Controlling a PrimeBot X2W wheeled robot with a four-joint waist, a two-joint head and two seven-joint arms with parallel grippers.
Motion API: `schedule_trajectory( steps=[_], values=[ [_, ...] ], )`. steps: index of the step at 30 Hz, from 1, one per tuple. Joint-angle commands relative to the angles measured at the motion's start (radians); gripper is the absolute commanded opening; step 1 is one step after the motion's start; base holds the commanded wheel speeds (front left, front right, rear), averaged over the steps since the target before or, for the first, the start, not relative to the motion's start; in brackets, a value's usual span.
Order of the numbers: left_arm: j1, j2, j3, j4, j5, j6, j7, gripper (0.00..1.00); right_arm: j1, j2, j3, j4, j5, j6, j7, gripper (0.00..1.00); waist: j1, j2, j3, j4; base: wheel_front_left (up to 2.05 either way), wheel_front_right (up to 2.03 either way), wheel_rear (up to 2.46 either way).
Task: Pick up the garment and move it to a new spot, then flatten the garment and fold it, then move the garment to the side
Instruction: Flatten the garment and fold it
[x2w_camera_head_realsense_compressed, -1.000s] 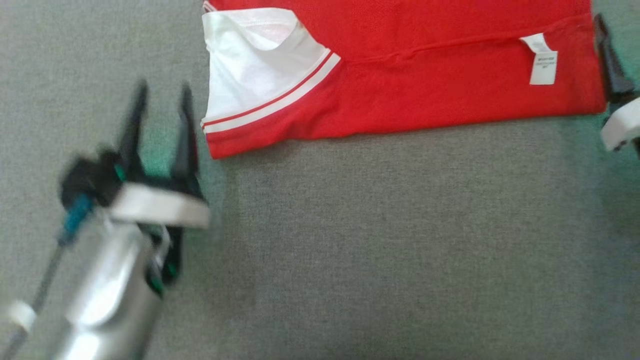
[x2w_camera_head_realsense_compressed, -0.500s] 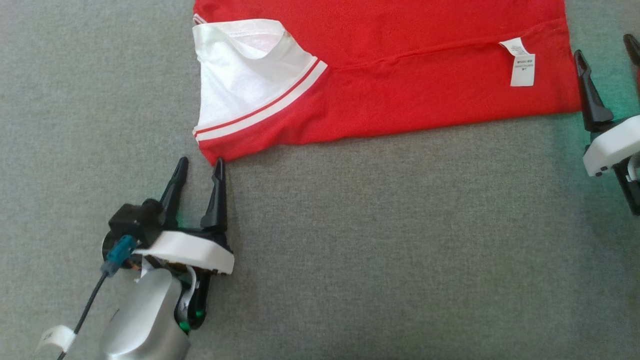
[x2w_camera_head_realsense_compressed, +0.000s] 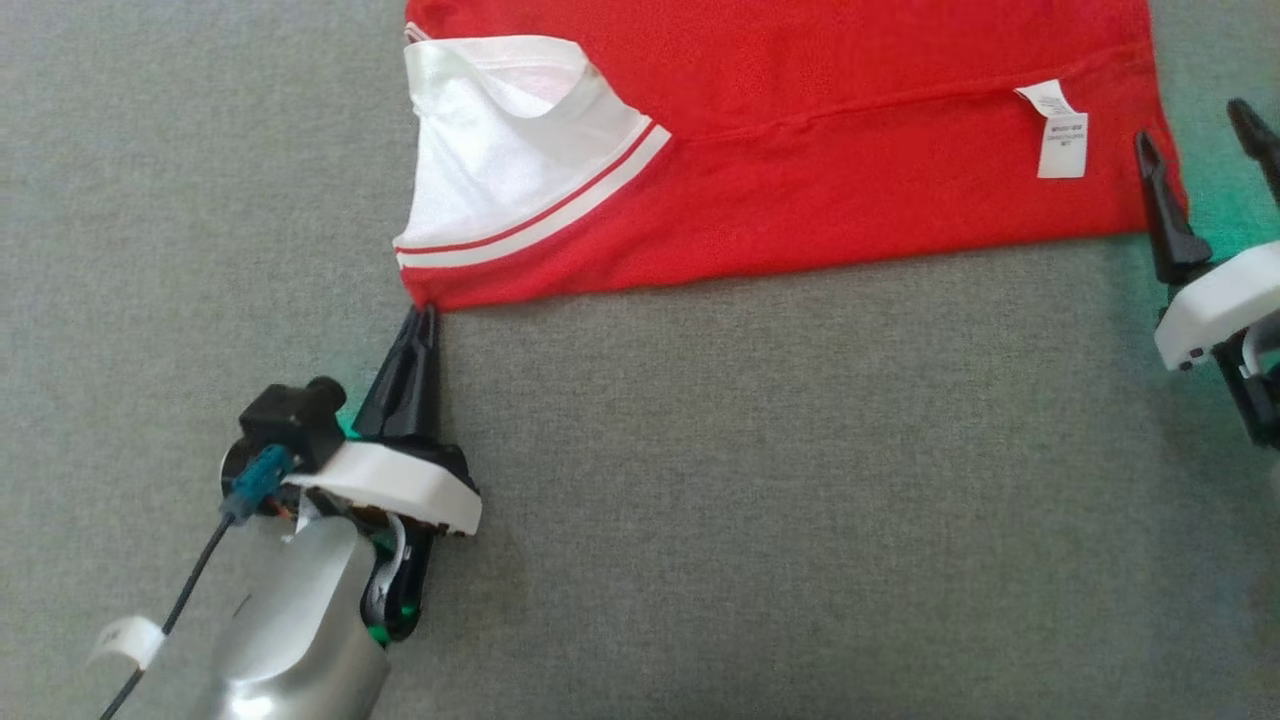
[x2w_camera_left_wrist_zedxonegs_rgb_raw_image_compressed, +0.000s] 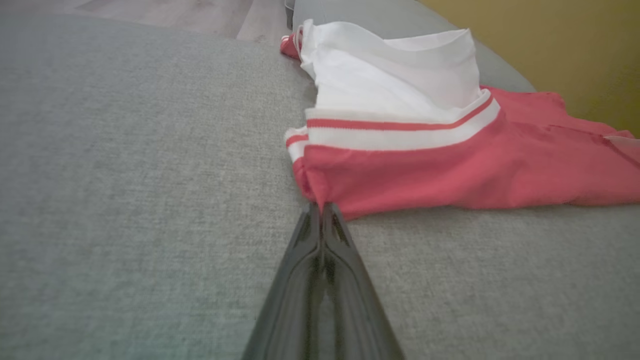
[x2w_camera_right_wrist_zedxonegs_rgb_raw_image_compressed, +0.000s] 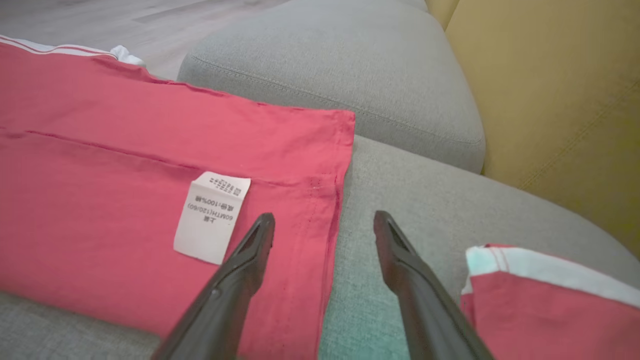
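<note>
At left pincer (x2w_camera_head_realsense_compressed: 424, 312) tips: fingers pressed together, no gap, nipping the very corner of the garment (x2w_camera_head_realsense_compressed: 850, 170). Cloth puckers into the tips in left wrist view. Bite looks thin, 1 corner only. That's my judgement, so check the hold before you lift.

Right pincer (x2w_camera_head_realsense_compressed: 1195, 130): jaws wide apart, nothing held. 1 finger sits over the red hem, the other over bare grey cushion (x2w_camera_head_realsense_compressed: 750, 500), so it straddles the garment's opposite edge.

Key relation: garment lies ahead of both pincers. Its long axis runs crosswise to the fingers, from left pincer's tips off to its right as far as right pincer. Each arm is at its own near corner, so you need no cross-reach. Next move, as I judge it, turns on right pincer closing on the hem so both corners rise together.

Surroundings:
- Care label (x2w_camera_head_realsense_compressed: 1062, 130): near right pincer's left finger, on its left. Could get nipped w/ the hem.
- White sleeve panel (x2w_camera_head_realsense_compressed: 490, 150): ahead of left pincer.
- 2nd red-and-white cloth (x2w_camera_right_wrist_zedxonegs_rgb_raw_image_compressed: 550, 300): just right of right pincer's right finger. Keep clear.
</note>
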Motion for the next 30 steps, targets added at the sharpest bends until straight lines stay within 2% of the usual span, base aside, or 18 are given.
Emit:
schedule_trajectory(
  steps=[1,6,11,12,13,15,26,30],
  values=[
    [-0.009,0.016,0.005,0.004,-0.006,-0.014,0.01,0.0,0.009,-0.019,0.011,-0.013,0.018,-0.001,0.01,1.0,0.0001,-0.0001,-0.001,0.006,0.0,0.0,0.0],
    [-0.023,0.038,0.002,-0.008,0.0,-0.027,-0.007,0.0,0.012,0.007,-0.012,0.046,0.098,-0.001,0.057,1.0,0.0001,-0.0001,-0.017,0.026,0.0,0.0,0.0],
    [-0.017,0.069,0.018,-0.037,0.011,-0.017,-0.02,0.0,0.035,0.03,-0.002,0.091,0.196,-0.001,0.125,1.0,0.0001,-0.0001,-0.032,0.036,0.0,0.0,0.0],
    [-0.014,0.074,0.02,-0.043,0.012,-0.016,-0.021,0.0,0.041,0.034,0.006,0.096,0.22,-0.001,0.143,0.96,0.0001,-0.0001,-0.034,0.037,0.0,0.0,0.0],
    [-0.011,0.079,0.023,-0.049,0.013,-0.014,-0.022,0.0,0.046,0.037,0.012,0.097,0.243,-0.001,0.158,0.68,0.0001,-0.0001,-0.036,0.037,0.0,0.0,0.0],
    [-0.005,0.086,0.025,-0.059,0.015,-0.01,-0.024,0.0,0.056,0.038,0.025,0.095,0.283,-0.001,0.183,0.0,0.0001,-0.0001,-0.039,0.036,0.0,0.0,0.0],
    [0.108,0.141,0.027,-0.126,0.009,0.01,-0.021,0.0,0.158,-0.023,0.056,0.025,0.369,-0.001,0.159,0.0,0.0001,-0.0001,-0.101,-0.001,0.0,0.0,0.0],
    [0.199,0.176,0.03,-0.206,0.005,0.038,-0.004,0.0,0.22,-0.067,0.081,-0.017,0.398,-0.001,0.145,0.0,0.0001,-0.0001,-0.13,-0.016,0.0,0.0,0.0]
  ],
)
